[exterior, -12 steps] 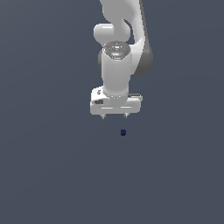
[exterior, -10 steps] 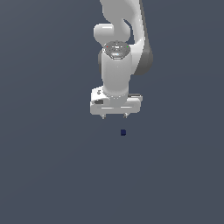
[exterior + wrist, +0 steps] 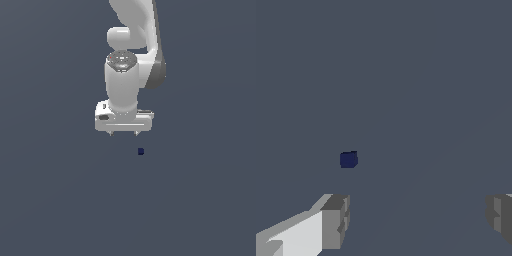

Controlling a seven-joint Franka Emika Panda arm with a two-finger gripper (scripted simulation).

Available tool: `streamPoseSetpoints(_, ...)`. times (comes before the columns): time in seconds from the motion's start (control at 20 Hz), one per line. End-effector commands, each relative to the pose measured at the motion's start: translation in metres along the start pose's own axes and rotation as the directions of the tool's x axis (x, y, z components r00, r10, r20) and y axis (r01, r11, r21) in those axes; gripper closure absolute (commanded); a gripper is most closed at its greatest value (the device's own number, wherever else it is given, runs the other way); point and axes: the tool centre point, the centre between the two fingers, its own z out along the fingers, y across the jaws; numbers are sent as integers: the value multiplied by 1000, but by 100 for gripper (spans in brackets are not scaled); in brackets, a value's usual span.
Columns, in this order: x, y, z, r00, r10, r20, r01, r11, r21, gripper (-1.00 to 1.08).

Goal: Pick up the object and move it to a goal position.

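The object, a tiny dark navy-blue cube point(image 3: 141, 151), lies on the flat grey floor just below and toward the exterior view's right of my white gripper point(image 3: 124, 134). It also shows in the wrist view point(image 3: 348, 159), ahead of the fingertips and outside the gap between them. The gripper is open and empty, its two fingers point(image 3: 333, 220) standing wide apart, pointing down above the floor. No goal marker shows.
The white arm point(image 3: 132, 55) rises behind the gripper to the top of the exterior view. The plain grey floor point(image 3: 60, 200) fills the rest of both views.
The gripper and arm have shifted slightly toward the exterior view's left. The cube has not moved.
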Motion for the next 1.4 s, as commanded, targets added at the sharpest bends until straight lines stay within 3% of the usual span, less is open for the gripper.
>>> streamPoseSetpoints(0.0,0,4,1,1000,8,1,-8,1000,-2,-92)
streamPoseSetpoints(0.4,1,-9,16,1000,-2,0,2,1000,-1,-92)
streamPoseSetpoints(1.0,-7,-66,98,999,-38,-5,38,999,7,-92)
streamPoseSetpoints(1.35,-12,-84,122,999,-49,-7,49,999,12,-92)
